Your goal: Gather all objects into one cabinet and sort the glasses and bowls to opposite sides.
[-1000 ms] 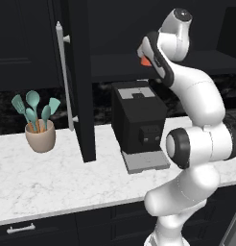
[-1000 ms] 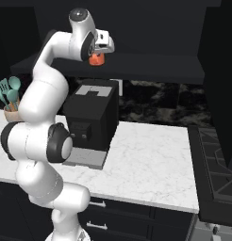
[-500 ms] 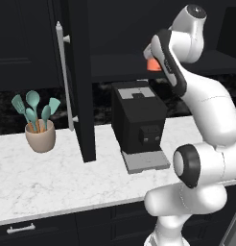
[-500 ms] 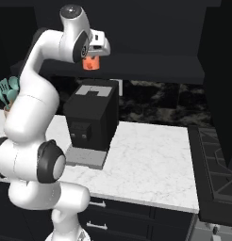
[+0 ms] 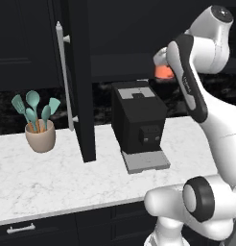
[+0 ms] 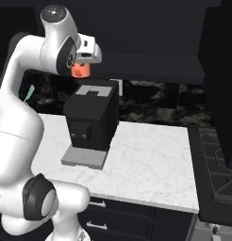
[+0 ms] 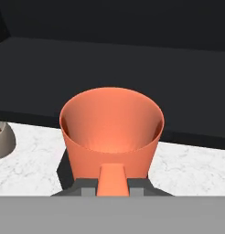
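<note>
Orange cup being held upright in closed gripper, raised above black coffee machine. Cabinet shelf lying just beyond cup, far side; open door at left.

text: none readable | labels: none | small detail possibly too blurred

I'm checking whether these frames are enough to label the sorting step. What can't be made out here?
- Claw fingers: only the tips show in the hand view, hidden by the arm in the left base view.
- Cabinet interior: too dark in both base views to tell what sits on the shelf.
- Utensil pot: cut off by the hand view's left edge.
- Drawer pulls: small, low in the base views.
</note>
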